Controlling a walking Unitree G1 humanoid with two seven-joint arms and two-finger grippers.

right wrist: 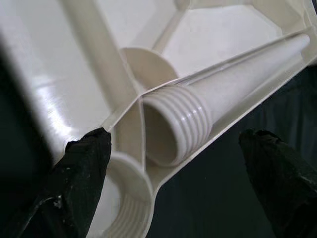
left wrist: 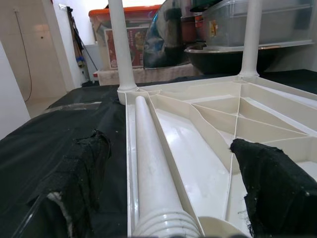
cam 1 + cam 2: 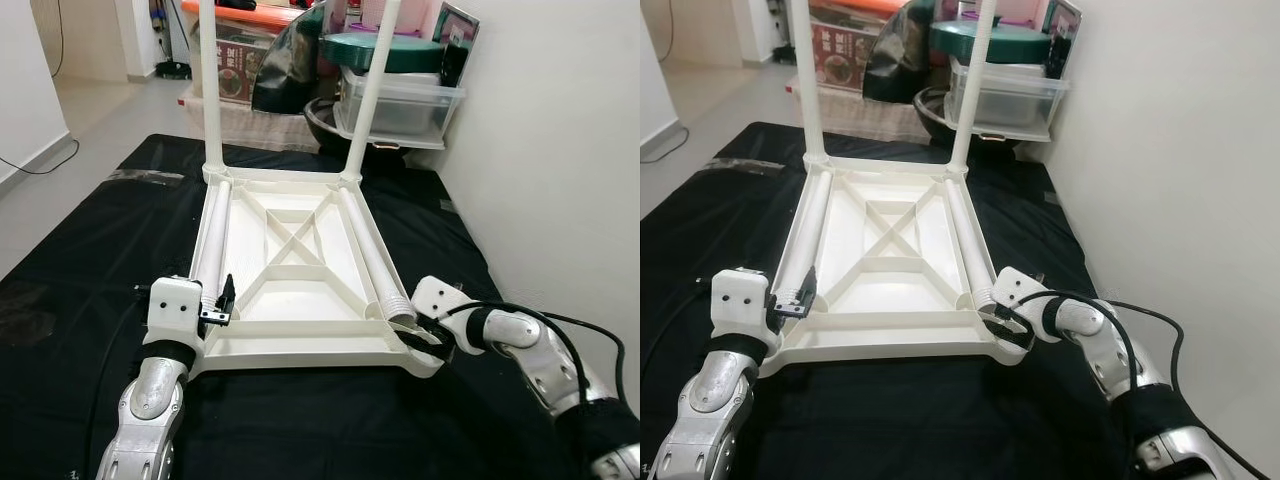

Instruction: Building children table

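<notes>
Left eye view: an upside-down white tabletop point(image 3: 290, 290) lies on a black sheet point(image 3: 90, 300) with two legs point(image 3: 212, 90) screwed in at its far corners, two loose legs point(image 3: 372, 250) lying inside, and both the left gripper point(image 3: 222, 302) and right gripper point(image 3: 432, 340) spread open at its near corners.

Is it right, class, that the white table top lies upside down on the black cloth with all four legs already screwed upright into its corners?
Not quite. The table top does lie upside down on the black cloth, but only the two far legs stand screwed in. The left eye view shows the other two legs lying loose inside the frame, threaded ends beside the near corners, where the left gripper and right gripper wait.
</notes>
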